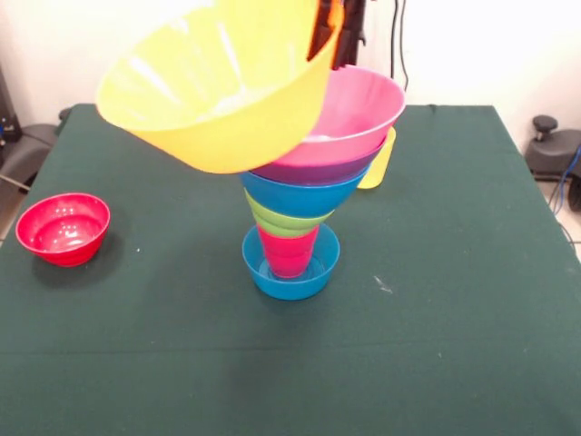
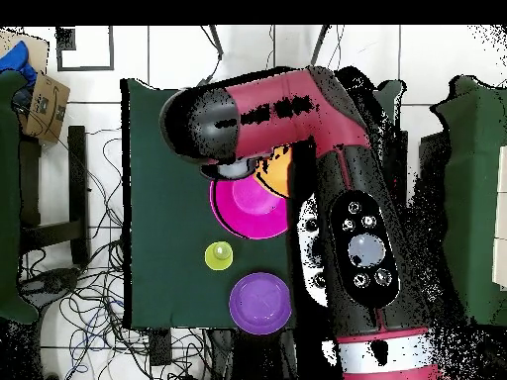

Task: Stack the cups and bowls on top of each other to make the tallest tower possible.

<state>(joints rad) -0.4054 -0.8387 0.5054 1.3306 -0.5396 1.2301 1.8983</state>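
The tower stands mid-table in the front view: small blue bowl (image 1: 292, 275) as base, red cup (image 1: 289, 252), lime green bowl (image 1: 277, 221), medium blue bowl (image 1: 300, 193), a purple bowl (image 1: 313, 169) and the large pink bowl (image 1: 361, 111) on top. My gripper (image 1: 325, 25) is shut on the far rim of the large yellow bowl (image 1: 218, 91), which hangs tilted over the tower's left side. Whether it touches the pink bowl is unclear. The yellow cup (image 1: 378, 163) stands behind the tower. In the overhead view the arm hides part of the tower; the pink bowl (image 2: 253, 205) shows.
A small red bowl (image 1: 63, 229) sits alone at the left of the green table (image 1: 454, 300). The overhead view shows the yellow cup (image 2: 219, 256) and a second purple bowl (image 2: 260, 302) near the robot's side of the table.
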